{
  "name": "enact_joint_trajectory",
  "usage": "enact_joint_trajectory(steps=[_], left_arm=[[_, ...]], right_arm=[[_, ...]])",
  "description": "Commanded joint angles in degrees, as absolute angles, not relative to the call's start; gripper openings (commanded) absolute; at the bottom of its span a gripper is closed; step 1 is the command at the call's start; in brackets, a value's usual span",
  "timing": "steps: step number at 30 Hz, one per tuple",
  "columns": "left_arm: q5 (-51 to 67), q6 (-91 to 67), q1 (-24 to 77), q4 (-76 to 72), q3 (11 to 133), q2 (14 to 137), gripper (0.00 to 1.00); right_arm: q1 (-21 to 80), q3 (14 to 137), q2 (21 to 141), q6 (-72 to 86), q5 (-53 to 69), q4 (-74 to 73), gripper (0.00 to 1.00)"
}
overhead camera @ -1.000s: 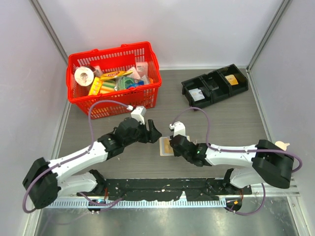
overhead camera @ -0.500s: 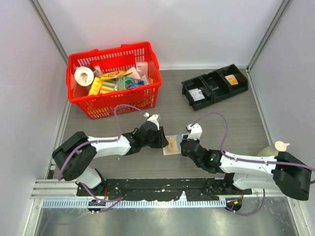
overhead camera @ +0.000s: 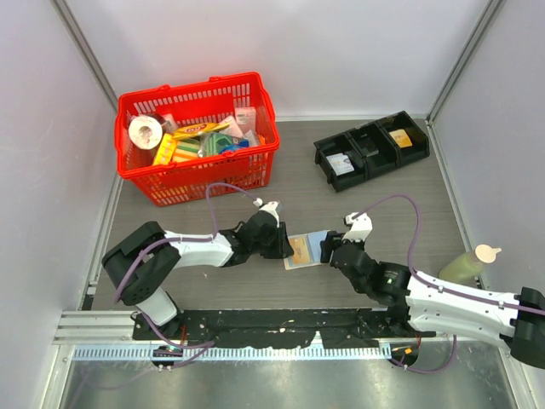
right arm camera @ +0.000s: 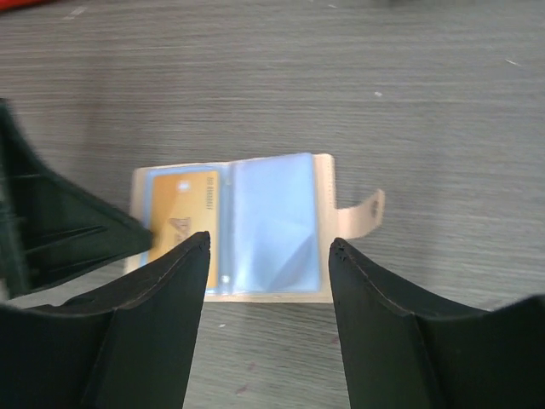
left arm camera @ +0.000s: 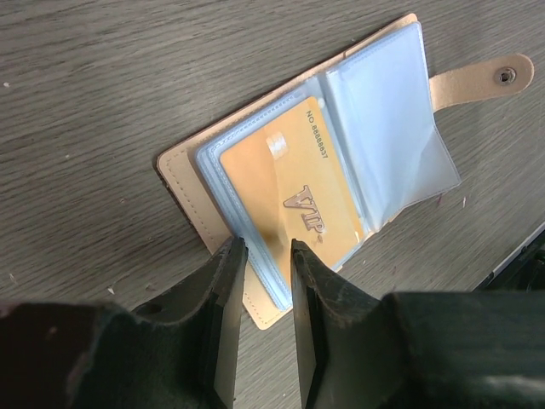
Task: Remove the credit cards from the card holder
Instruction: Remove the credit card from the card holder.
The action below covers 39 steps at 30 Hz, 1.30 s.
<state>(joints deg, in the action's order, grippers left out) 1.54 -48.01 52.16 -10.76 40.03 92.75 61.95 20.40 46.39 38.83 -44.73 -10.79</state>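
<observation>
On the table [overhead camera: 383, 213], between both arms: card holder [left arm camera: 213, 162] lying open, yellow-orange card [left arm camera: 289, 183] in a clear sleeve (lettered VIP). Left gripper [left arm camera: 266, 247] narrow, still open at the holder's edge. Right gripper [right arm camera: 268, 243] spread wide near the opposite side, holding nothing.

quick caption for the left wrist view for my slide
Left gripper partly open at the near edge of the open card holder, gold VIP credit card showing

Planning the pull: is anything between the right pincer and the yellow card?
Only the clear sleeve holding the yellow card; the card holder lies open. The right pincer hangs open above it, nothing visible between. The left pincer sits at the holder's edge, beside the card.
</observation>
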Motion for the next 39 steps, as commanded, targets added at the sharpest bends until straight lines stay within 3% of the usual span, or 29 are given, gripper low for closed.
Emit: enact_joint_trajectory(steps=[1,6,12,16,33,39], left_arm=[[-1.6,-48.3,52.4,-8.6,39.2,90.9,0.32],[-3.1,-49.1,52.5,-9.6,37.2,88.2,0.31],[-4.4,-49.0,52.5,-9.1,36.3,87.1,0.28],[-5.3,-48.7,52.4,-9.0,35.2,85.7,0.24],[-2.1,-46.8,52.4,-5.3,41.6,85.2,0.2],[-1.9,-46.6,52.5,-5.2,42.9,88.8,0.13]], right_arm=[[62.0,25.0,44.4,29.5,-33.1,-3.7,0.63],[59.1,29.6,51.4,27.7,-22.5,-2.2,0.63],[45.0,27.4,57.8,32.4,5.6,7.5,0.58],[38.7,24.9,61.8,35.8,16.5,16.8,0.48],[32.3,19.9,75.8,36.7,22.1,25.5,0.45],[32.1,19.1,78.3,37.4,21.8,27.7,0.45]])
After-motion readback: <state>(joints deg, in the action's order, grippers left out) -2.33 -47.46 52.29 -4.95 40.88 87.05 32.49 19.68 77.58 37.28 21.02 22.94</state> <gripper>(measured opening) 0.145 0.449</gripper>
